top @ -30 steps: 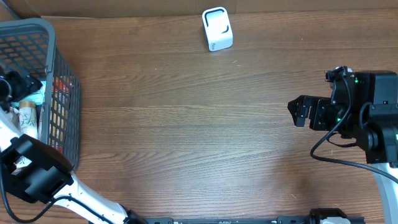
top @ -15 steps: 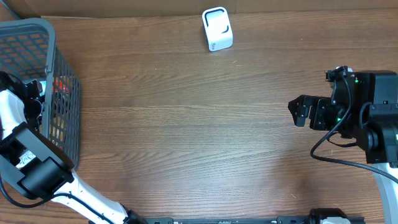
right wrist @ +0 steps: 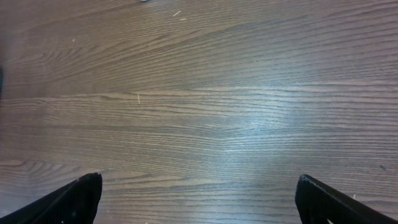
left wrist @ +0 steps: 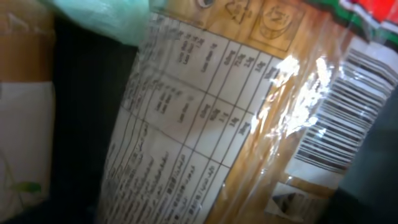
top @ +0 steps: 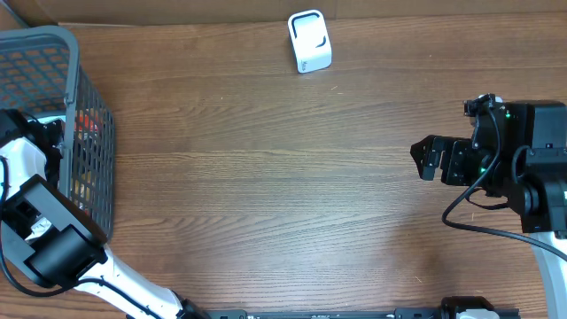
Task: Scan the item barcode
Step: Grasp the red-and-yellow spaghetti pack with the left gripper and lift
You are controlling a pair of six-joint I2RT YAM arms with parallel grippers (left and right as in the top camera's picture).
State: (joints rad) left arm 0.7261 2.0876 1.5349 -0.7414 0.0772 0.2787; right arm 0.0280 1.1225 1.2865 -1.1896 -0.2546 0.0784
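The packet [left wrist: 205,124] lies inside the grey mesh basket [top: 53,40], and the left wrist camera sits so close to it that it fills nearly the whole view. It is wrapped in glossy clear film that throws bright glare across its middle. Under the film the pack is tan to golden. A white panel of small printed tables runs slantwise along it, the lettering too blurred to read. Round and triangular symbols sit on the tan part above that panel. A black-on-white barcode [left wrist: 336,118] shows towards the right edge of that view, tilted and partly crossed by glare, with a red and green band above it. Something pale green [left wrist: 106,15] overlaps the packet's upper left end, and a pale beige pack [left wrist: 22,124] lies beside it across a dark gap.

From overhead, the left gripper [top: 46,135] is down inside the basket, behind the mesh wall. I cannot tell whether its fingers are apart or closed on the packet.

The right gripper [top: 423,159] hangs over the wooden table [top: 266,177], well apart from the basket on the opposite side, fingers spread wide and holding nothing. A white scanner [top: 309,41] stands well to the right of the basket, outside it.
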